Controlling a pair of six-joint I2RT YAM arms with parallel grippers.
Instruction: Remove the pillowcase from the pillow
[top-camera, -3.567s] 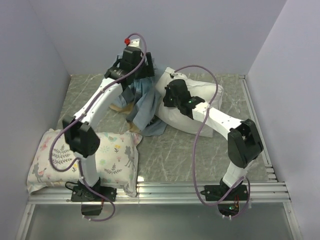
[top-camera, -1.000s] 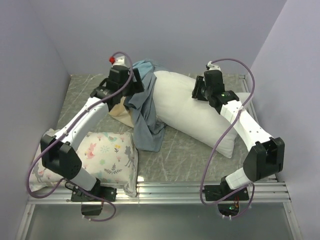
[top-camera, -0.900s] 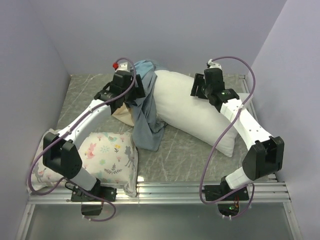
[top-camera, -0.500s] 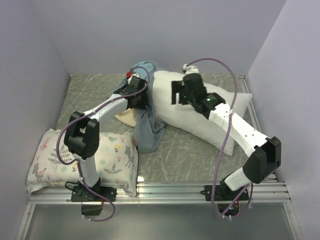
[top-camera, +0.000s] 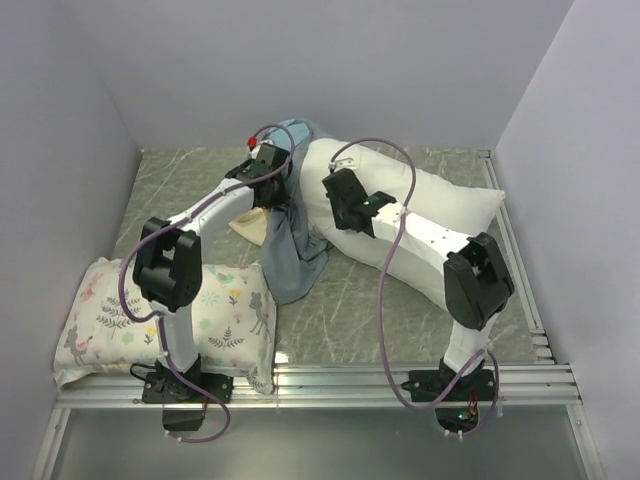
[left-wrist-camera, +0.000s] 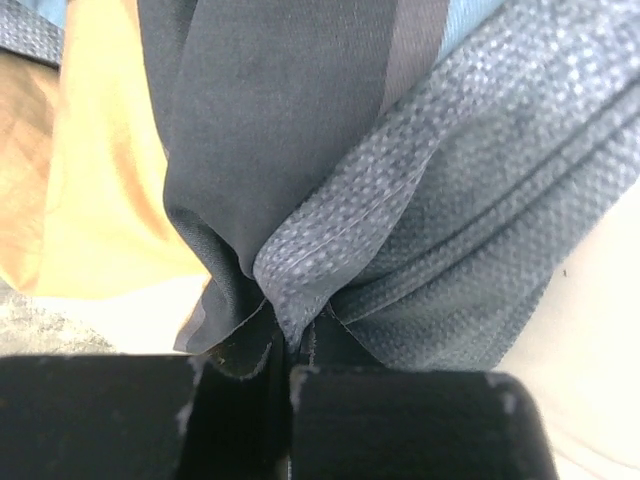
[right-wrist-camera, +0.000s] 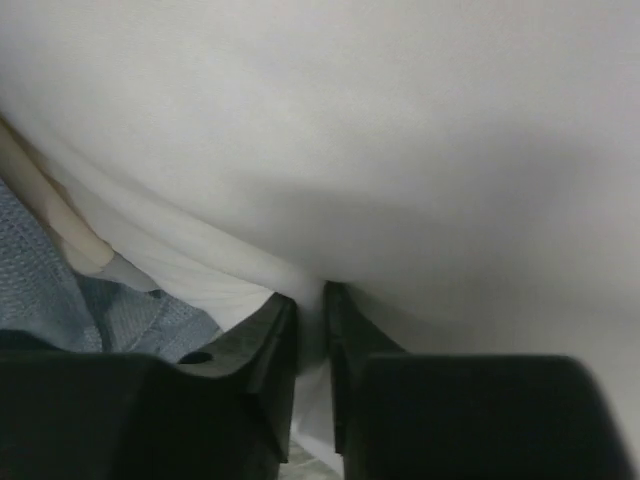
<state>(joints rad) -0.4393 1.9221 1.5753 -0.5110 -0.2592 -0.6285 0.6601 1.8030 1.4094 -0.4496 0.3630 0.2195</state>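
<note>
Top external | left gripper (top-camera: 268, 172) clamps pillowcase (top-camera: 287, 262) at pillow (top-camera: 440, 205) left end | right gripper (top-camera: 338, 200) pinches pillow just beside | pillow stretches rightward, away from pillowcase

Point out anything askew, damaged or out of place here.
Nothing damaged or spilled. The pillowcase hangs bunched and twisted off the left end of the pillow, pinched in the left hand. The printed pillow at near left lies partly over the rails.

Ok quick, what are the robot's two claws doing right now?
Left gripper: closed, pinching the pillowcase cloth.
Right gripper: closed, pinching a fold of the white pillow.
</note>
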